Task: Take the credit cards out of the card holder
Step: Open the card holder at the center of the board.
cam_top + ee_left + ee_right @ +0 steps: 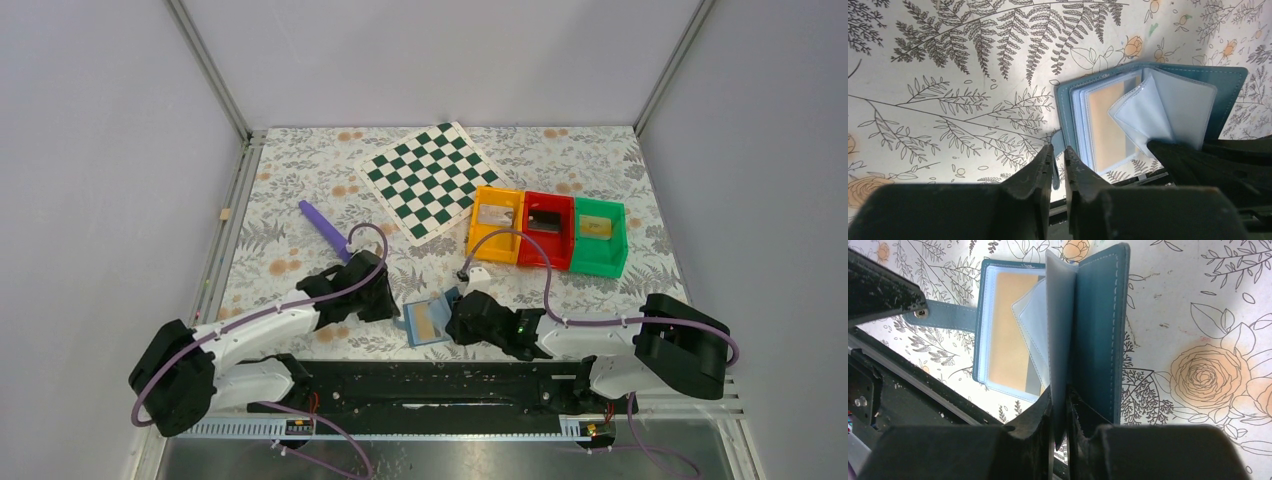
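Holding the holder (430,322) spread open is the step in hand. It lies on the table (290,180) near the front edge, between the two arms. The left claw (1059,150) is all but closed, though opening, with the blue strap (948,315) loose between its fingers at the holder's left side. The right claw (1060,396) is pinched tight on a clear sleeve (1058,315), standing that page upright beside the raised right cover. Under the lifted pages a yellow card (1007,335) lies flat in its own sleeve, not yet out; whether other pages hold more I cannot tell. No card lies loose by the holder, so I judge the task to be early on. Next, one claw must let go and take the card's edge while the other pins the holder down. The plastic is likely slick and the pocket snug, so a shallow pinch and a slow pull seem called for, or the whole holder may slide along
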